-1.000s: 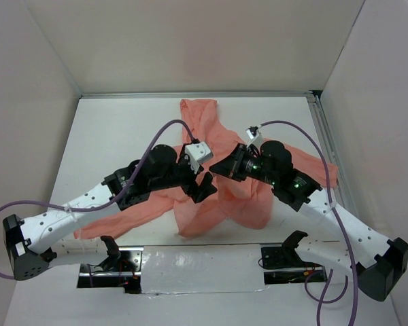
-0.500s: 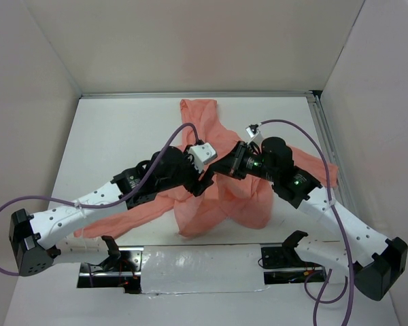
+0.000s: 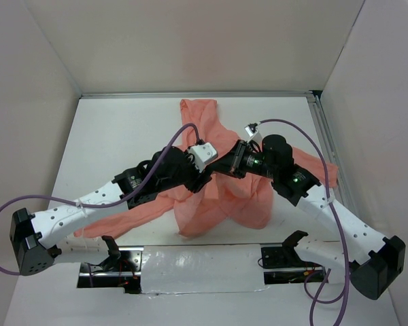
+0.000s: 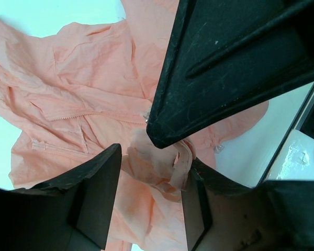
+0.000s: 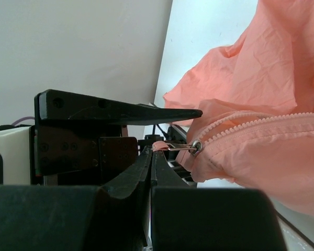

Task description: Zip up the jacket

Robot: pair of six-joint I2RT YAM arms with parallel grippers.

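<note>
You had the jacket point(image 3: 234, 200) lying crumpled near the middle of the white table point(image 3: 115, 129). Its hood end point(image 3: 198, 114) pointed toward the far wall, one sleeve point(image 3: 122, 219) trailed toward the near left under the left arm, and more fabric spread out to the right beneath the right arm. Both arms reached inward and met over the garment's centre, so from above the left gripper point(image 3: 202, 182) and the right gripper point(image 3: 217, 170) sat just beside each other. In the right wrist view, your right gripper point(image 5: 150, 154) had its fingers pressed flat together on the zipper pull point(image 5: 179, 148). The metal tab ran level from the fingertips to the slider, and the pink zipper teeth point(image 5: 251, 122) curved away along the lifted jacket point(image 5: 261, 78) edge. A black finger point(image 5: 120, 111) of the left arm's tool lay close above that pinch. In the left wrist view, your left gripper point(image 4: 153, 168) had its jaws apart, with a bunched fold of the jacket point(image 4: 78, 94) lying in the gap and brushing the right-hand finger point(image 4: 196, 209). The view did not show the fold clamped. A large black part, apparently of the other tool, filled the upper right of that view, and below it the fabric lay wrinkled against the table.
</note>
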